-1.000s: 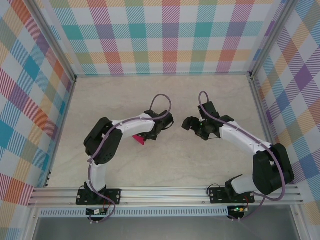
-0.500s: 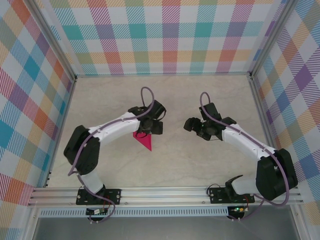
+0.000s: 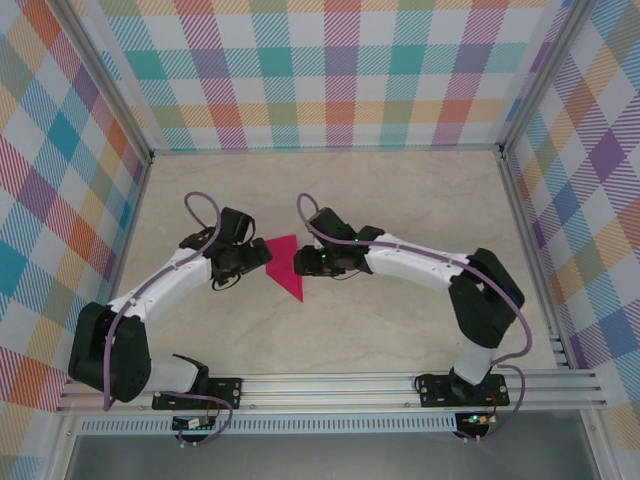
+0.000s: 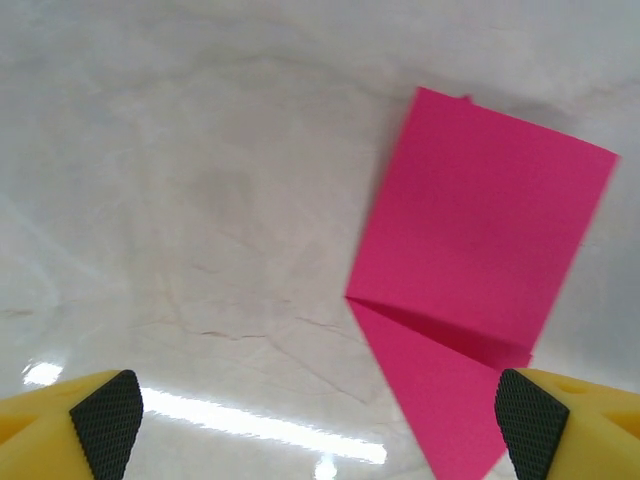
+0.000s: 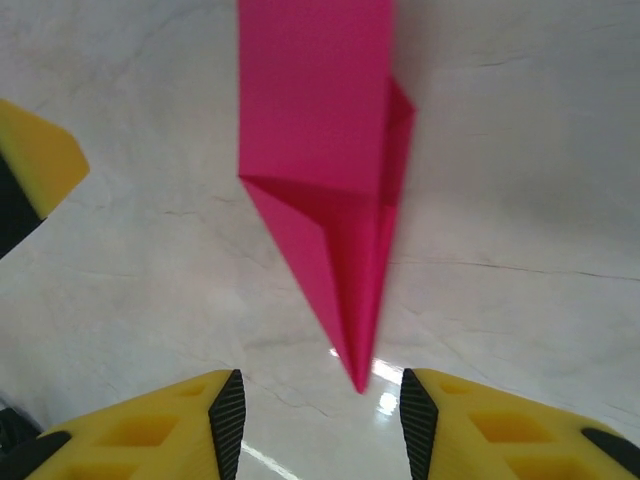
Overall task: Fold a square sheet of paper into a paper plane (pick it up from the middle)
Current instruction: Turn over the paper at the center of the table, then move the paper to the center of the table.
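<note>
The paper plane [image 3: 283, 268] is the square sheet of paper folded into a magenta-pink dart, lying flat mid-table with its point toward the near edge. My left gripper [image 3: 256, 259] is at its left edge, open wide. In the left wrist view the plane [image 4: 480, 230] lies ahead and to the right, between nothing, and the left gripper [image 4: 318, 435] holds nothing. My right gripper [image 3: 304, 262] is at the plane's right edge. In the right wrist view the plane's tip [image 5: 360, 380] sits between the right gripper's [image 5: 322, 425] open pads, untouched.
Pale marble-look tabletop [image 3: 400, 330] inside checked walls [image 3: 330, 70]. An aluminium rail [image 3: 330, 385] runs along the near edge by the arm bases. A yellow finger of the left gripper [image 5: 35, 160] shows at the left of the right wrist view.
The left gripper opened, released the plane onto the table and drew back to the left. The right arm swung left across the table to the plane, its jaws narrowing.
</note>
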{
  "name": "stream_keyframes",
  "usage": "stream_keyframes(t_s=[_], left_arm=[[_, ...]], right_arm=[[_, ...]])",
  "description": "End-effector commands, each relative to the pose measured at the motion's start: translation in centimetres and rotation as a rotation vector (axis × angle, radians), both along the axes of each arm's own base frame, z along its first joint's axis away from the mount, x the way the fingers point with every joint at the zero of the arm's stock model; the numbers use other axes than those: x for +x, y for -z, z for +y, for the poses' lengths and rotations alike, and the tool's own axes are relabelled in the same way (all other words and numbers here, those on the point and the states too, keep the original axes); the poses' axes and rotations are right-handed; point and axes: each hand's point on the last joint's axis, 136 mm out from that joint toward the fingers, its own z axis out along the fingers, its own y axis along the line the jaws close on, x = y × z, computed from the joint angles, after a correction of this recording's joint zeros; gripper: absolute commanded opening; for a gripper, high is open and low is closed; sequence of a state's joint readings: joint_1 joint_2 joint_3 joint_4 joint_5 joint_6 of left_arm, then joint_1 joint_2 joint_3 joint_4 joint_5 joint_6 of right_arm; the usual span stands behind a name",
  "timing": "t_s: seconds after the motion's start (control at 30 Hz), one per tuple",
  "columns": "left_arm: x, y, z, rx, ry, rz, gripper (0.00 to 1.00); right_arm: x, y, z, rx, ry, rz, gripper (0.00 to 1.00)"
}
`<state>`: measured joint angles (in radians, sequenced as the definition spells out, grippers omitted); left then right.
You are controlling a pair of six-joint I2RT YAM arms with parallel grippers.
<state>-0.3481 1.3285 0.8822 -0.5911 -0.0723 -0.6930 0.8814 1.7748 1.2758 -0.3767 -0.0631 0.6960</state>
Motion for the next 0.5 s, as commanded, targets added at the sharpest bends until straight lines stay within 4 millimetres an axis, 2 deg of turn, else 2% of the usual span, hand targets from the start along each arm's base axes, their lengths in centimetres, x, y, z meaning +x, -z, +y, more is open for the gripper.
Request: stream_keyframes(t_s=[0.0,0.17,0.47], left_arm=[[-0.3,-0.1,1.3,-0.068,-0.100,-0.026,0.95],[-0.8,0.5,2.3,-0.092,-0.123,-0.023,0.99],[-0.8,1.3,2.0,-0.118,-0.115,-0.007,1.00]], right_arm=[[0.3,0.1,3.1,0.052,-0.045,0.014,0.45],[1.0,2.0,5.0,0.055,-0.052,0.059,0.43],[2.1,5.4,4.8,-0.035,-0.003,0.087,0.41]])
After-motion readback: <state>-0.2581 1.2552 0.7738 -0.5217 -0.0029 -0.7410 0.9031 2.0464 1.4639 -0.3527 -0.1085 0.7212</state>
